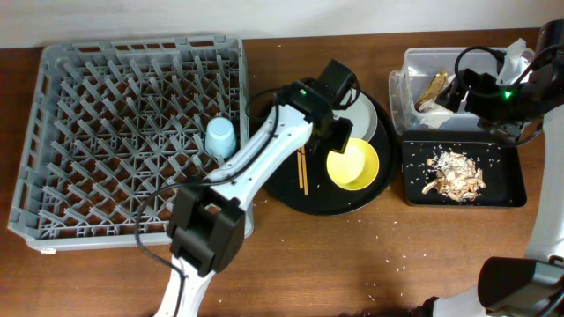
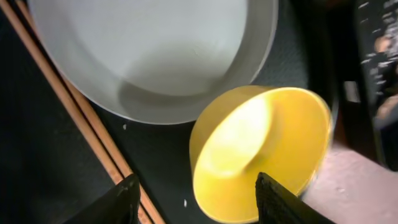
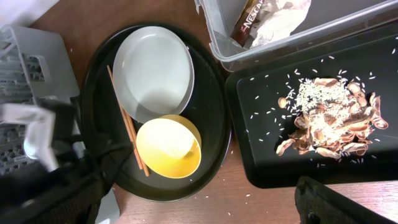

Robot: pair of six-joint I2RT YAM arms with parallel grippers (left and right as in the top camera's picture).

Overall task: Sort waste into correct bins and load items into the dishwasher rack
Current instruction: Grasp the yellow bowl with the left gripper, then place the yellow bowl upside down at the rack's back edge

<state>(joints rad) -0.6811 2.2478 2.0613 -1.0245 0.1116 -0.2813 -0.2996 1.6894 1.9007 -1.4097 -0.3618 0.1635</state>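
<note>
yellow bowl point(image 2: 261, 149): glossy, empty, against near edge of pale plate point(image 2: 155, 50). left gripper point(image 2: 200, 196) half open over it (nothing held). right gripper point(image 1: 456, 90): cannot tell.

A robotics lab bench staged as a kitchen: 2 robot arms point(image 1: 264, 158) over a wooden surface point(image 1: 370, 264) with a dishwasher rack point(image 1: 106, 123).

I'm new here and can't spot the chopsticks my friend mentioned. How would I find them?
Start at the big grey rack on the left; right beside it sits a round black tray. On that tray, left of the pale plate and yellow bowl, lie the chopsticks: two thin wooden sticks side by side, the only long, straight things there.
</note>
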